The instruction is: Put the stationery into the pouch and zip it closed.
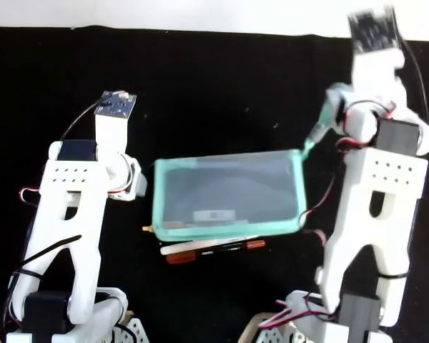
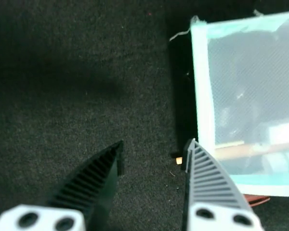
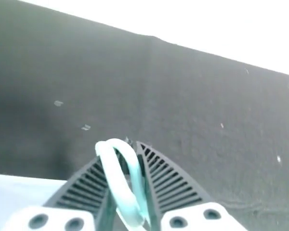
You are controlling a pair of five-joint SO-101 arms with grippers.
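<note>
From the high view, the pouch (image 1: 229, 193), teal with see-through walls, lies flat in the middle of the black table (image 1: 200, 93). A white pen (image 1: 200, 246) and a brown-red pen (image 1: 218, 253) lie side by side on the table, touching the pouch's near long edge and outside it. The left arm (image 1: 79, 207) stands just beside one short end of the pouch. The right arm (image 1: 375, 186) stands at the other end, where the right gripper (image 1: 327, 114) has the teal loop (image 1: 313, 137) that runs up from the pouch's far corner.

In the left wrist view, the left gripper (image 2: 154, 154) hangs over bare table with its fingers (image 2: 204, 178) spread apart and nothing between them. The pouch (image 2: 250, 96) lies just past one fingertip. Blurred shapes show through its wall (what they are, I cannot tell). A small orange piece (image 2: 178, 160) sits at its corner.

In the right wrist view, the right gripper (image 3: 133, 144) has its fingers (image 3: 166, 185) clamped on the loop (image 3: 115, 168), which curls up between them.
</note>
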